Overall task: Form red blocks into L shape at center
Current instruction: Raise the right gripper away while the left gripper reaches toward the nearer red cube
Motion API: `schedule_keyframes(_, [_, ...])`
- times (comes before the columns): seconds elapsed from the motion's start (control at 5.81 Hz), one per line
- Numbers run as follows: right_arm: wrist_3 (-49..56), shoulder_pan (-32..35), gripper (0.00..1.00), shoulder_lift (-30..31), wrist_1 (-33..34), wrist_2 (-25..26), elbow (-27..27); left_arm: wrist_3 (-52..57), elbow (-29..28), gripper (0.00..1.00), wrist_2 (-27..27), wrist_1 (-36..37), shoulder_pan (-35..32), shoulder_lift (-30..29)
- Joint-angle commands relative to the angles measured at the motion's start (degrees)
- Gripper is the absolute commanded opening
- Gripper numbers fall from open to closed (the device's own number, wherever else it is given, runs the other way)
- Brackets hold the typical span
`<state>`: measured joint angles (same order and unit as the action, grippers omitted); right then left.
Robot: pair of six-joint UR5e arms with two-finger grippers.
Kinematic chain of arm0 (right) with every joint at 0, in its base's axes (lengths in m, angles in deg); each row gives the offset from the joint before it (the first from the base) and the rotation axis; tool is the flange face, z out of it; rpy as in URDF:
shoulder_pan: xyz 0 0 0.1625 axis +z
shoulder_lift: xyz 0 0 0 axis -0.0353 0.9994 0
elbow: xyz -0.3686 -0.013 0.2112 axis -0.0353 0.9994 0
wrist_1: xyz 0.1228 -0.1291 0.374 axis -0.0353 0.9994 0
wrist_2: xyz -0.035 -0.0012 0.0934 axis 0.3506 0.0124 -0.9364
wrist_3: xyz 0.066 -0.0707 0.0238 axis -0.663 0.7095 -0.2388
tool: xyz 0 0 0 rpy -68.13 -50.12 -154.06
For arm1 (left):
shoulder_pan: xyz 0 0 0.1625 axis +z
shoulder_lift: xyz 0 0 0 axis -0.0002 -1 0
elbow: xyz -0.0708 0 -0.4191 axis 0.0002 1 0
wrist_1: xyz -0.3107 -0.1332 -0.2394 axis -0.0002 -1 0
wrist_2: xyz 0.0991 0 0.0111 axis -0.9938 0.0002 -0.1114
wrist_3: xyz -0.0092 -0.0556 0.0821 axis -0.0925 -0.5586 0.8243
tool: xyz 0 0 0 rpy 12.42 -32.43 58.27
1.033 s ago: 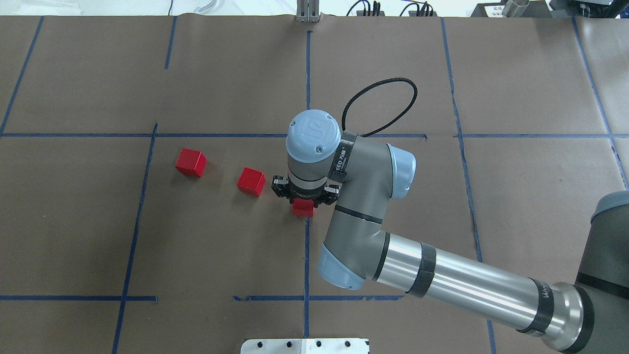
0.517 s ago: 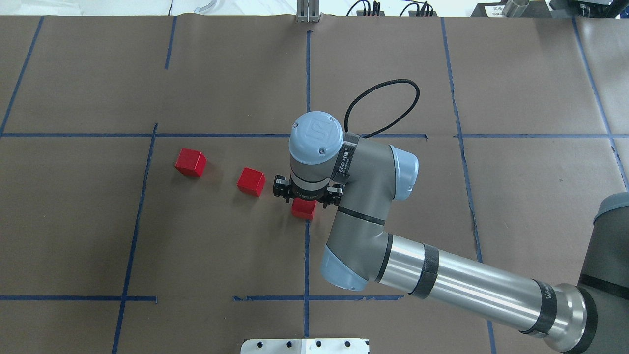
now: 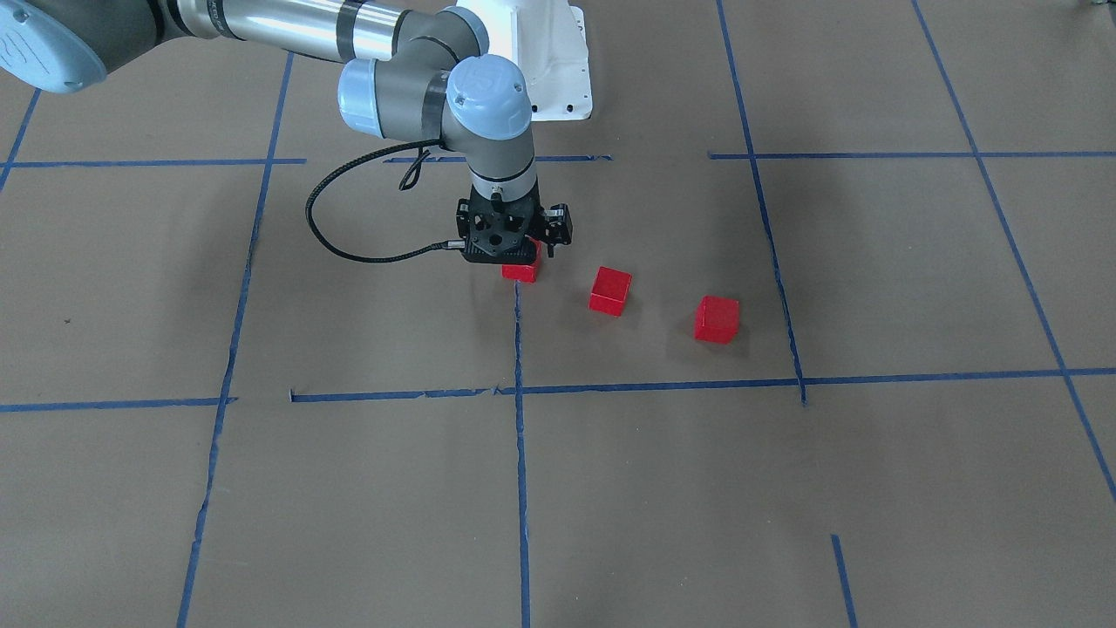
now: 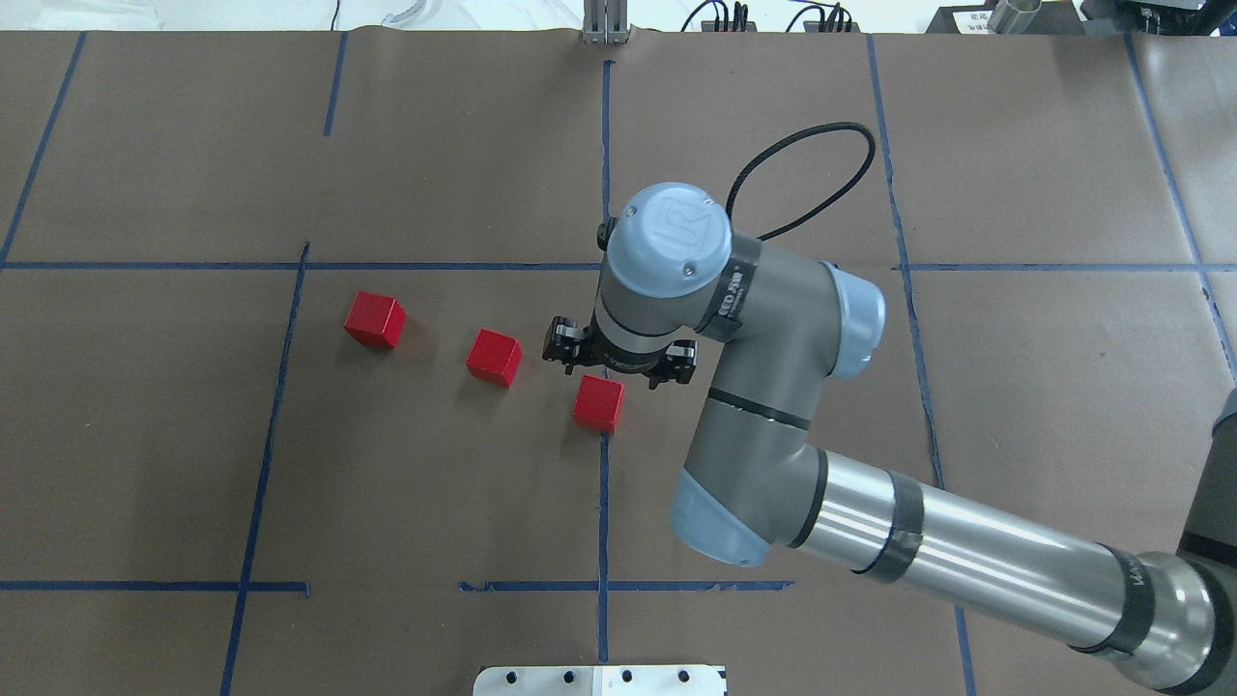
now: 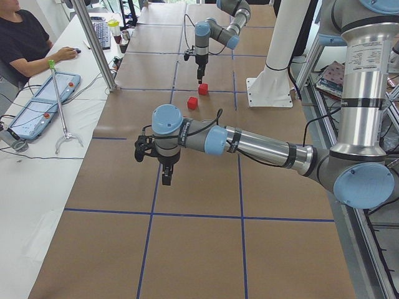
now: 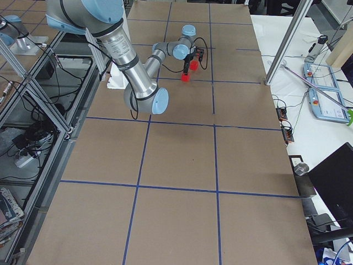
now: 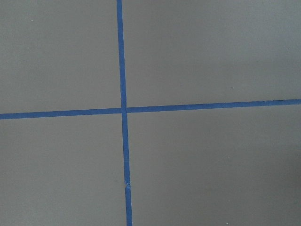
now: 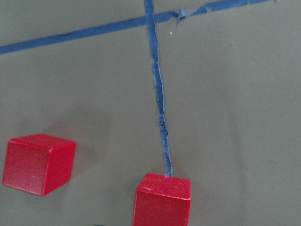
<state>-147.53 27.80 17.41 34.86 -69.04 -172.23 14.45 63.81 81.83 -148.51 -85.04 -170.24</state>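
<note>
Three red blocks lie on the brown paper: one far left (image 4: 375,320) (image 3: 717,318), one in the middle (image 4: 494,358) (image 3: 609,290), and one at the top end of the middle blue tape line (image 4: 597,403) (image 3: 521,270), at the center (image 4: 603,503). My right gripper (image 4: 618,365) hovers just above and slightly beyond that third block, open and empty. The right wrist view shows this block (image 8: 162,200) free at the bottom edge, with the middle block (image 8: 39,163) to its left. My left gripper (image 5: 165,179) hangs over a tape crossing far from the blocks; I cannot tell if it is open or shut.
A white base plate (image 4: 599,680) sits at the near table edge. A black cable (image 4: 802,184) loops off the right wrist. A seated operator (image 5: 25,43) and a desk with devices are beside the table's far side.
My right gripper has lifted nearly straight up off the third block. The block stays on the paper at the tape line's end, now fully in view.
</note>
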Motion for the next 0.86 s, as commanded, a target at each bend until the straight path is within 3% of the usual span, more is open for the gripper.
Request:
schedule_keyframes(0.0, [0.1, 6.4, 1.0, 8.1, -0.2, -6.0, -11.2, -10.4, 4.6, 1.0, -0.1, 0.0, 10.1, -6.3])
schedule_keyframes(0.34, [1.3, 9.9, 1.0, 18.7, -0.7, -6.4, -20.5, -26.7, 5.2, 1.0, -3.5, -0.5, 23.5, -14.6])
schedule_keyframes(0.52, [3.3, 11.2, 1.0, 21.8, -0.8, -6.7, -22.7, -33.9, 4.2, 0.99, -9.2, -2.5, 32.7, -19.0])
schedule_keyframes(0.69, [7.3, 11.9, 1.0, 24.6, -0.8, -8.9, -22.8, -34.3, 2.6, 0.94, -17.6, -2.6, 41.6, -24.2])
